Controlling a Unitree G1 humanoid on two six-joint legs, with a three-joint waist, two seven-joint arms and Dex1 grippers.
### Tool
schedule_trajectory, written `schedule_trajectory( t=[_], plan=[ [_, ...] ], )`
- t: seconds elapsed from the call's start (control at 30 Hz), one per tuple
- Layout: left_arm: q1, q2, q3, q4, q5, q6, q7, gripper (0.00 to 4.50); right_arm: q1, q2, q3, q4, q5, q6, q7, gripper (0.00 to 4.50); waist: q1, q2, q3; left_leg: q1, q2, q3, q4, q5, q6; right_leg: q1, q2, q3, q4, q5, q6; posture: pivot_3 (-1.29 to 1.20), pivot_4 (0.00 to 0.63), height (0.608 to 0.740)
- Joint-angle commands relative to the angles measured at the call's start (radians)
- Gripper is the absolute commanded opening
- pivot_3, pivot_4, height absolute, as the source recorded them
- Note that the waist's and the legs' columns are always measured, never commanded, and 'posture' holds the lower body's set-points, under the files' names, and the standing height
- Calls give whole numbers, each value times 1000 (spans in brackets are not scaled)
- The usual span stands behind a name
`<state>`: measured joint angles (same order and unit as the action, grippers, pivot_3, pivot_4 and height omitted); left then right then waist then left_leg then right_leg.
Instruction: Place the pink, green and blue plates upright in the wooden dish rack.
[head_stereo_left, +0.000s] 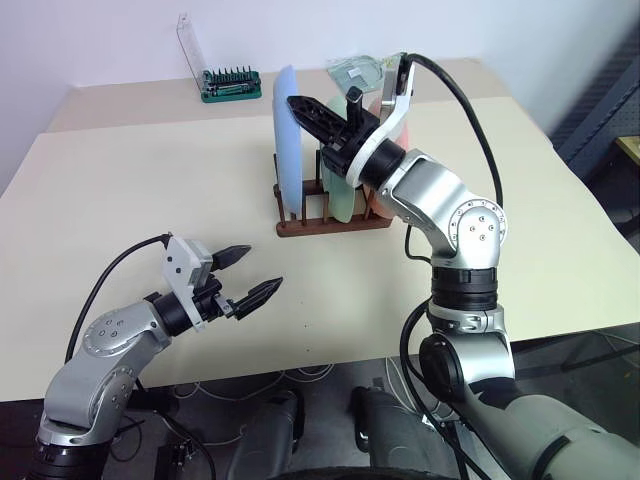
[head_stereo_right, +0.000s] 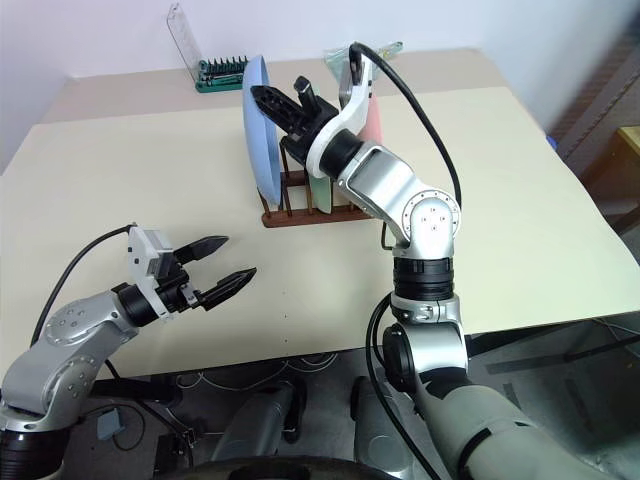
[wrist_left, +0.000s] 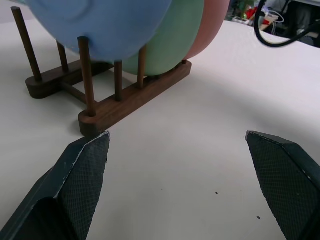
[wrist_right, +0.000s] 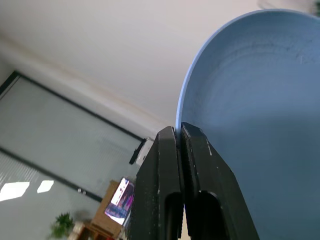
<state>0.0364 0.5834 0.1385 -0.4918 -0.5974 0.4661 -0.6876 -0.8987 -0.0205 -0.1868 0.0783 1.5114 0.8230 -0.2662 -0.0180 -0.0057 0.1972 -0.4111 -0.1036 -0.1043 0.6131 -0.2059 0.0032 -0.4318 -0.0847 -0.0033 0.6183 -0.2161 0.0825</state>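
Observation:
The wooden dish rack (head_stereo_left: 335, 226) sits at the middle of the cream table (head_stereo_left: 150, 180). Three plates stand upright between its pegs: the blue plate (head_stereo_left: 287, 150) at the left end, then the green plate (wrist_left: 170, 45), then the pink plate (wrist_left: 210, 20) at the right. My right gripper (head_stereo_left: 294, 101) is shut, reaching over the green and pink plates. Its tips are at the blue plate's upper rim (wrist_right: 240, 100) with the rim held between the fingers. My left gripper (head_stereo_left: 264, 267) hovers low over the table in front of the rack, wide open and empty, pointing toward the rack (wrist_left: 135, 97).
A green-based tool holder with a clear lid (head_stereo_left: 230, 82) stands at the table's back left. A clear plastic item (head_stereo_left: 355, 70) lies behind the rack. The right arm's black cable (head_stereo_left: 470, 110) arcs over the table's right side. The table's front edge (head_stereo_left: 300, 368) runs under my left forearm.

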Motion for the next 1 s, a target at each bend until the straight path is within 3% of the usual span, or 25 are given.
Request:
schedule_trajectory(
  t=[0.03,0.3,0.4,0.57,1.0],
  plan=[
    [3,1,15,-38,-3,-12,4,4500,-41,6,-17,15,-24,-13,20,27,0,0,0,0,0,0,0,0,0,0,0,0,0,0,0,0,150,740],
    [5,1,11,-48,-3,-11,7,4500,-59,21,-33,39,-56,-9,14,27,0,0,0,0,0,0,0,0,0,0,0,0,0,0,0,0,150,740],
    [4,1,8,-49,-2,-10,8,4500,-59,28,-36,33,-56,-7,9,883,0,0,0,0,0,0,0,0,0,0,0,0,0,0,0,0,150,740],
    [-1,0,2,-50,-3,-9,10,4500,-70,28,-41,6,-53,-5,6,3329,0,0,0,0,0,0,0,0,0,0,0,0,0,0,0,0,150,740],
    [-6,-3,-3,-45,5,-14,18,4500,-105,-87,37,-197,-82,95,149,3329,-1,0,0,0,0,0,-1,0,0,0,0,0,-1,0,0,0,150,740]
  ],
)
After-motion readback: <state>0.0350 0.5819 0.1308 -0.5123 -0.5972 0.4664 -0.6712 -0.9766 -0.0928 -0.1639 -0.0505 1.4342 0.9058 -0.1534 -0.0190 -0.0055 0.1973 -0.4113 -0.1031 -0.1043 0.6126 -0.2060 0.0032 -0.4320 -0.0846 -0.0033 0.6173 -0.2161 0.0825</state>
